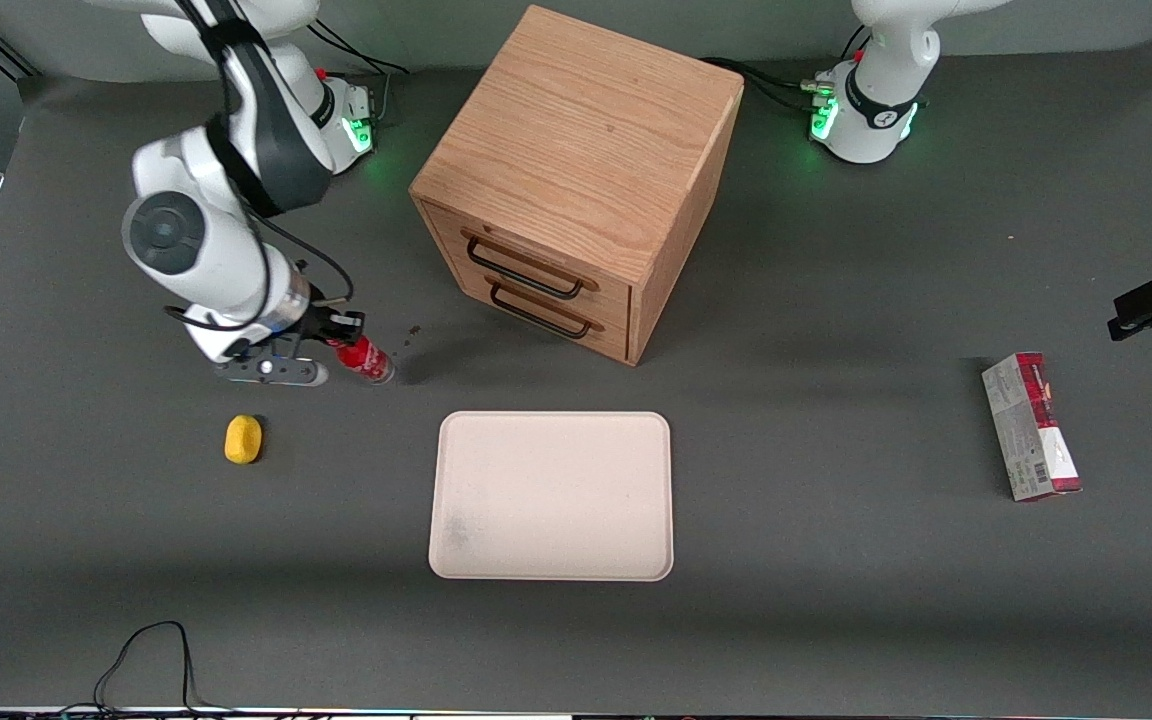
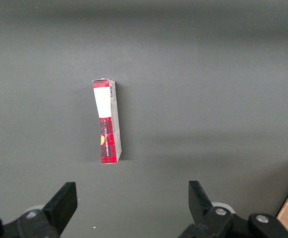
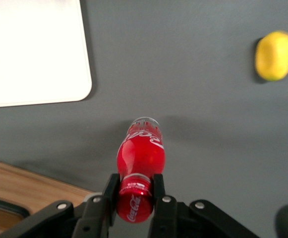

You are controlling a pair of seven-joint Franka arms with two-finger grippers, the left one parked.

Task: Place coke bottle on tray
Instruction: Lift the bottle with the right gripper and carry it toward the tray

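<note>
The bottle [image 3: 140, 153] is very small and red. It has a red cap [image 3: 134, 202] with white writing on it, white curly writing on its red body, and a clear bottom. The writing looks like the Coca-Cola name, but the letters are too small to read one by one.

The pincer [image 3: 135, 191] grips the bottle by its cap, with one black finger [image 3: 110, 191] on each side. In the front view the pincer [image 1: 341, 335] is toward the working arm's end of the tabletop [image 1: 836, 620], and the bottle [image 1: 364, 360] hangs tilted in it, cap up and clear bottom down. From the pictures you cannot tell if the bottom touches the tabletop or is above it.

The tray [image 1: 551, 495] is big, flat and cream, with round corners, a low rim and a faint grey smudge. It lies nearer to the front camera than the bottle, and the two are apart. In the wrist view a corner of the tray [image 3: 34, 49] shows near the bottle.

A small yellow thing [image 1: 243, 439] lies on the tabletop near the pincer, a bit nearer to the front camera. A wooden cabinet [image 1: 576, 180] with two drawers and dark handles stands farther from the front camera than the tray. A red and grey carton [image 1: 1031, 427] lies toward the parked arm's end of the tabletop. Its print is too small to read.
</note>
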